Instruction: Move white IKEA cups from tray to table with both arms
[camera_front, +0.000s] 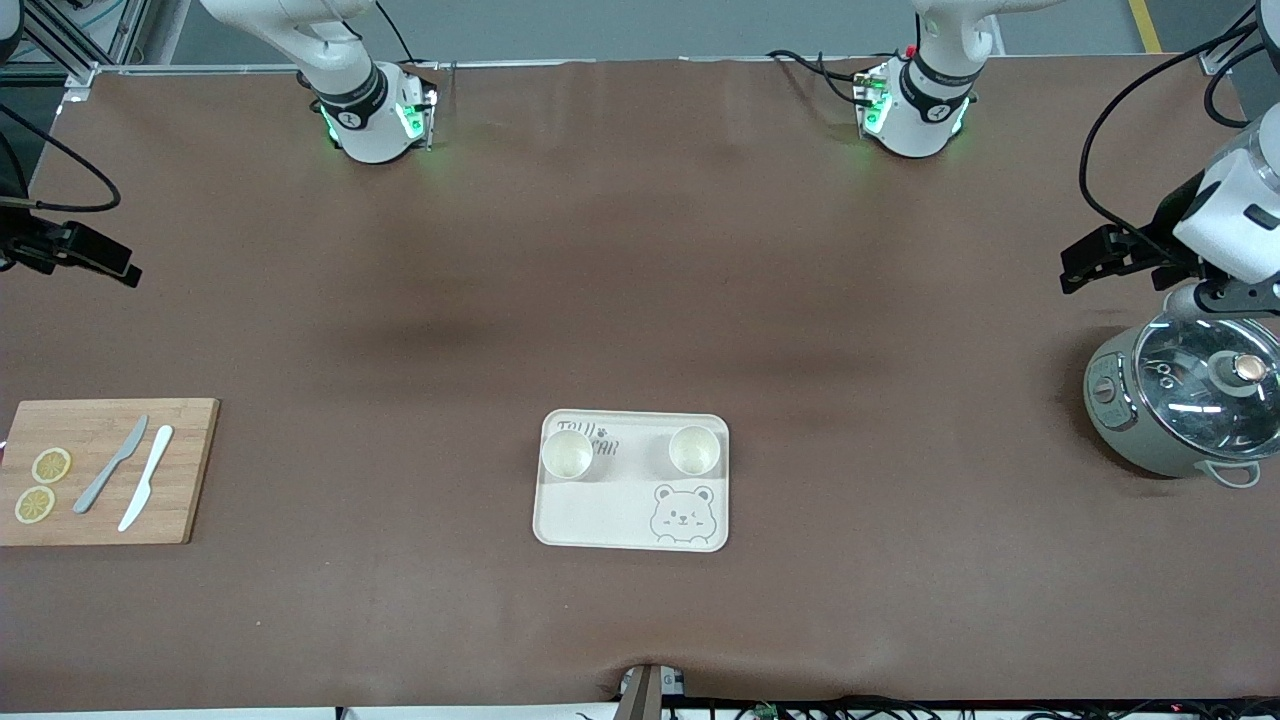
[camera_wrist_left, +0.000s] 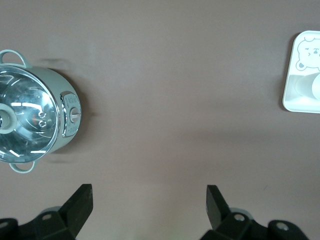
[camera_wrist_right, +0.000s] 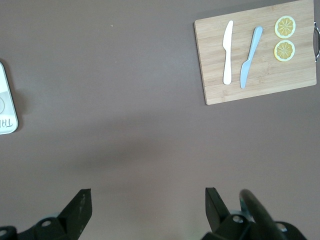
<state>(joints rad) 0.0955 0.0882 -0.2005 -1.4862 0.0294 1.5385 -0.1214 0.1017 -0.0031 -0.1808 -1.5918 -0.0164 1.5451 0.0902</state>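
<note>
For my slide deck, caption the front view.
Two white cups sit on the bear tray; both arms wait at the table ends.

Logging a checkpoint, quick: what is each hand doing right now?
Left hand: open, empty, above bare table beside the grey-green pot.
Right hand: open, empty, above bare table.

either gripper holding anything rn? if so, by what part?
Nothing held. Left gripper is open over bare table beside the pot; right gripper is open over bare table. Both cups sit on the tray.
</note>
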